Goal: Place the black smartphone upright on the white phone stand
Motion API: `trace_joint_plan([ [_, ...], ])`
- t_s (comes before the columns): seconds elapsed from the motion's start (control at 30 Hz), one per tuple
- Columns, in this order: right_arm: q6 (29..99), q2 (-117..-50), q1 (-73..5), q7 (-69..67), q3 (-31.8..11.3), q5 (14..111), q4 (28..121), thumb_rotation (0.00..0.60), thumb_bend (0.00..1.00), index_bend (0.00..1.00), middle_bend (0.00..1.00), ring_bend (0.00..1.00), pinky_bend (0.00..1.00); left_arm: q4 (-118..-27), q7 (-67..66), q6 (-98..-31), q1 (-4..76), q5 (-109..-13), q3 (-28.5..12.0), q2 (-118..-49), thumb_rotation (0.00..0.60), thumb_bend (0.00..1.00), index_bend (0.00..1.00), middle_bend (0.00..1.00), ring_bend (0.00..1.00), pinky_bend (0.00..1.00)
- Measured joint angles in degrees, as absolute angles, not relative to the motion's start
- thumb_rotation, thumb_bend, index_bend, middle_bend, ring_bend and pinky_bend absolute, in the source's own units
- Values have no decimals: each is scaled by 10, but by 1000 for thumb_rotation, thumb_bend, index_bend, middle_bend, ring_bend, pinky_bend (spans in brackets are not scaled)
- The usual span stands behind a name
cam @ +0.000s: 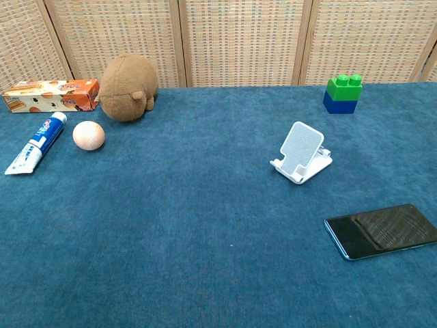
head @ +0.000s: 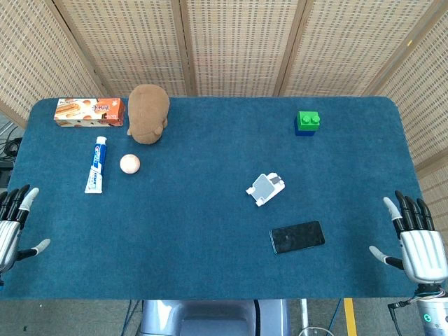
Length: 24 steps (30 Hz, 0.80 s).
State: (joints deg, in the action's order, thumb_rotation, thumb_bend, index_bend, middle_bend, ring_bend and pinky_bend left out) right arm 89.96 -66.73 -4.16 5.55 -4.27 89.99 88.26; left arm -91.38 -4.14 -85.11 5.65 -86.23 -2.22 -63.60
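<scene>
The black smartphone (head: 297, 236) (cam: 381, 230) lies flat, screen up, on the blue table cloth, right of centre and near the front. The white phone stand (head: 265, 188) (cam: 302, 152) sits just behind and left of it, nothing on it. My right hand (head: 418, 241) hovers at the table's right front corner, fingers spread and holding nothing, well to the right of the phone. My left hand (head: 12, 224) is at the left front edge, fingers apart, also holding nothing. Neither hand shows in the chest view.
At the back left are a brown plush toy (head: 148, 113) (cam: 128, 78), an orange snack box (head: 89, 112) (cam: 51, 94), a toothpaste tube (head: 96, 164) (cam: 35, 143) and a pale ball (head: 129, 164) (cam: 89, 135). A green and blue block (head: 306, 122) (cam: 343, 93) stands at the back right.
</scene>
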Motion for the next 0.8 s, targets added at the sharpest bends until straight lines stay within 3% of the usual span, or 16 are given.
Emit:
trace_joint_plan([
  [0.33, 879, -661, -49, 50, -31, 913, 886, 600, 0, 0, 0, 0, 0, -918, -42, -856, 53, -864, -20, -634, 600, 0, 0, 0, 0, 0],
  [0.53, 811, -655, -85, 27, -20, 931, 884, 600, 0, 27, 11, 0, 10, -917, -48, -854, 55, -864, -21, -638, 600, 0, 0, 0, 0, 0],
  [0.63, 758, -657, -119, 22, -18, 940, 878, 600, 0, 67, 61, 9, 94, -918, -52, -849, 56, -858, -23, -639, 600, 0, 0, 0, 0, 0],
  [0.8, 690, -691, -178, 25, -21, 950, 837, 600, 0, 152, 164, 126, 263, -921, -56, -852, 55, -853, -26, -641, 600, 0, 0, 0, 0, 0],
])
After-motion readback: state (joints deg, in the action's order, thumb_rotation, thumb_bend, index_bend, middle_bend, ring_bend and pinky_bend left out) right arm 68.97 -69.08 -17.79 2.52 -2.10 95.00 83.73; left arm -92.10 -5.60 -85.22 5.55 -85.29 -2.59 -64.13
